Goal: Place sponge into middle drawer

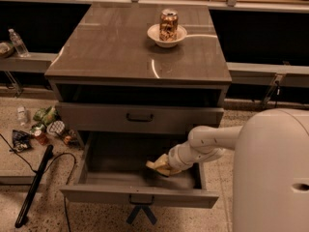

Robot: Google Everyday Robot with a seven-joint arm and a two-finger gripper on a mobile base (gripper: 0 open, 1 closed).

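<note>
The lowest wide grey drawer (140, 195) is pulled open, with a small dark bar handle at the centre of its front. My gripper (163, 166) reaches into the drawer from the right, low over its right half. It is opening at the pale yellow sponge (155, 166), which sticks out to the left of the fingers, just above the drawer floor. The like grey drawer (140, 117) directly above is closed.
A white bowl with a can (167, 32) stands on the cabinet top (120, 52). Bottles and scattered wrappers (41, 127) lie on the floor at left, with a black stick and cable (34, 185). My white body (273, 173) fills the lower right.
</note>
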